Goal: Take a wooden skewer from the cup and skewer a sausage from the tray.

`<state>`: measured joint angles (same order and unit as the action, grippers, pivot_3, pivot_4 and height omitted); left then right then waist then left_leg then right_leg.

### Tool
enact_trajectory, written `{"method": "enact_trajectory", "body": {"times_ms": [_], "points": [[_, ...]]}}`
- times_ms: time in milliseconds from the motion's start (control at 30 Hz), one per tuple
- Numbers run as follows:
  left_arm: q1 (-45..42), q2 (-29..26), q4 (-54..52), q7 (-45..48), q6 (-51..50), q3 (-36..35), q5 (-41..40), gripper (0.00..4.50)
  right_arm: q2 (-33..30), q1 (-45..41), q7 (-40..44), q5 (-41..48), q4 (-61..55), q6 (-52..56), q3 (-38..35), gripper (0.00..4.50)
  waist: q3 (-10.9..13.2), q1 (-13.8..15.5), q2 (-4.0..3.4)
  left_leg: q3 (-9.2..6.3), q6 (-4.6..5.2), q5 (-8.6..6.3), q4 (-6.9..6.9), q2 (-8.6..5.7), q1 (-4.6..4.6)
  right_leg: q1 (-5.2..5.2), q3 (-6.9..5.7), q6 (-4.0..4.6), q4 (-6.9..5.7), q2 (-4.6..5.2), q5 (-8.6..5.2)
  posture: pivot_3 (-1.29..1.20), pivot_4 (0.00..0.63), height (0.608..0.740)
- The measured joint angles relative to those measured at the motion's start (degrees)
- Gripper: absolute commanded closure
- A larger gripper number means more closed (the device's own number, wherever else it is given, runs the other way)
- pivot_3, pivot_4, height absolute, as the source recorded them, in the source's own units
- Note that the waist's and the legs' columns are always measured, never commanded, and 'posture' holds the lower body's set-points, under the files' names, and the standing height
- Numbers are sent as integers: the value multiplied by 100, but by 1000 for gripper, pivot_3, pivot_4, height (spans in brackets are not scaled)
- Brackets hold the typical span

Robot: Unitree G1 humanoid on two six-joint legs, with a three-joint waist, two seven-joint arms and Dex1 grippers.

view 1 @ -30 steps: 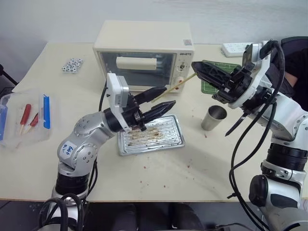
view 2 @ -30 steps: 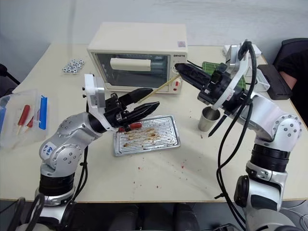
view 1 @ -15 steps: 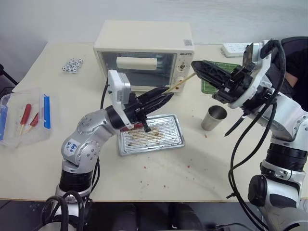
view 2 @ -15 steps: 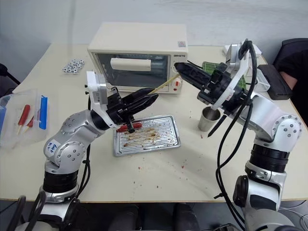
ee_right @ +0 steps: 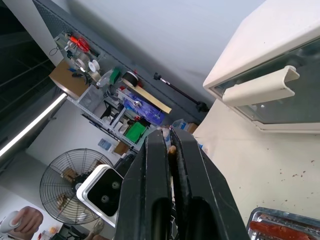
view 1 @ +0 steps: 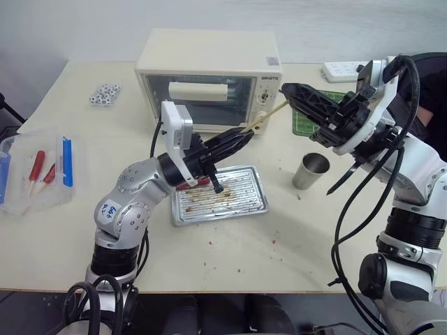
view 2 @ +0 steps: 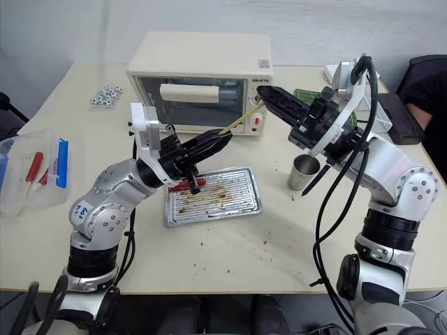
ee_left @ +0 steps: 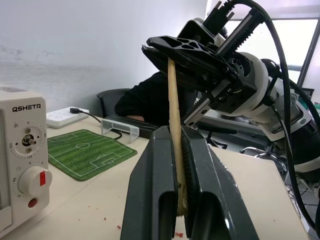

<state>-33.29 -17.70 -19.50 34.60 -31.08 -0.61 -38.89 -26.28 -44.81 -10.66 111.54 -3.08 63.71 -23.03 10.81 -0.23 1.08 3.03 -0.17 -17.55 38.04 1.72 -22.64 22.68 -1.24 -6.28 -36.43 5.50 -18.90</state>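
Table (view 1: 279,237) first: your pale tabletop carries a cream toaster oven (view 1: 209,77) at the back, with the tray (view 1: 241,202) lying just in front of it. You have a clear plastic box (view 1: 35,171) at the left edge holding red sausages and a blue stick, and a green mat (view 1: 304,122) to the right of the oven. Your cup (view 1: 309,172) stands upright to the right of the tray, apart from it. One sausage (view 2: 187,185) lies at the tray's far-left corner, partly hidden behind your left arm.

Your right gripper (view 1: 290,93) hangs above the table to the right of the oven, fingers clamped on one end of the wooden skewer (view 1: 267,116). Your left gripper (view 1: 241,138) sits above the tray with its fingers pinched tight on the skewer's other end, so you have the stick slanting in the air between both hands, in front of the oven door.
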Motion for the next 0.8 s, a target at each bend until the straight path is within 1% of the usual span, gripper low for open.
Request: {"method": "enact_trajectory", "body": {"times_ms": [100,167,200,233,300,433,533,567,600,633,667,733,767,800], "points": [[-11,-55,-5,-14,-4,-35,10,4500,-218,1,123,0,-2,106,51,3744,0,2,0,-1,0,0,0,0,-6,4,-1,0,1,0,0,0,150,740],[-10,-189,-4,-40,-4,-168,21,4500,-314,0,228,0,1,194,53,3189,0,-8,0,-2,0,0,0,1,-7,7,-1,0,2,0,0,0,150,740],[-7,-313,-3,-61,-11,-246,38,4500,-375,-23,340,1,29,273,59,2748,1,-13,-1,-2,0,0,-2,2,-7,8,-1,0,2,-1,0,0,150,740],[8,-441,-3,-67,-20,-334,42,4500,-465,-122,427,2,101,332,113,2504,3,-21,-5,-1,0,0,-2,2,-10,13,0,0,0,-1,0,0,150,740],[64,-660,-24,-69,-57,-519,34,4500,-654,-331,551,7,185,403,198,1849,5,-24,-8,-1,1,1,-1,3,-10,16,-1,1,0,-1,0,0,150,740],[387,-1271,-107,-72,-261,-1072,-36,4500,-1164,-705,825,-106,491,497,545,599,5,-37,-8,-3,1,1,-4,3,-14,18,-2,1,4,1,0,0,150,740],[780,-1748,-413,-22,-468,-1466,-183,4500,-1305,-983,1451,-829,686,577,946,599,6,-63,-9,-1,2,0,-2,0,-31,32,0,-2,11,7,1,0,150,740],[1063,-2031,-603,32,-588,-1689,-284,4500,-1391,-1164,1908,-1403,671,583,1253,599,6,-113,-9,1,2,0,-3,-1,-51,58,3,-3,6,8,2,0,150,740],[1229,-2191,-697,66,-675,-1850,-340,4500,-1495,-1260,2252,-1822,638,571,1447,599,6,-119,-9,0,0,1,-2,-2,-63,72,4,-3,1,11,2,0,150,740],[1493,-2381,-821,105,-758,-2100,-388,4500,-1618,-1372,2825,-2523,530,408,1824,599,6,-123,-9,0,0,1,-4,-1,-69,81,3,-3,2,9,2,0,150,740],[1609,-2466,-875,121,-797,-2210,-398,4500,-1673,-1411,3111,-2888,475,327,2025,599,6,-125,-9,0,0,1,-6,-1,-69,82,2,-2,3,8,1,0,150,740],[2023,-2687,-1051,163,-867,-2576,-455,4500,-1787,-1583,4136,-4198,321,-273,2872,599,6,-130,-9,3,0,1,-9,-2,-70,88,3,-2,2,9,1,0,150,740],[2369,-2806,-1182,222,-894,-2834,-452,4500,-1775,-1701,4594,-4926,286,-687,3394,599,6,-167,-9,14,1,0,-12,-1,-69,95,13,-2,1,10,1,0,150,740],[2600,-2856,-1243,266,-899,-2972,-446,4500,-1749,-1765,4863,-5382,303,-951,3680,599,6,-180,-9,26,3,-1,-13,-2,-69,102,18,-2,-2,11,1,0,150,740]]}}
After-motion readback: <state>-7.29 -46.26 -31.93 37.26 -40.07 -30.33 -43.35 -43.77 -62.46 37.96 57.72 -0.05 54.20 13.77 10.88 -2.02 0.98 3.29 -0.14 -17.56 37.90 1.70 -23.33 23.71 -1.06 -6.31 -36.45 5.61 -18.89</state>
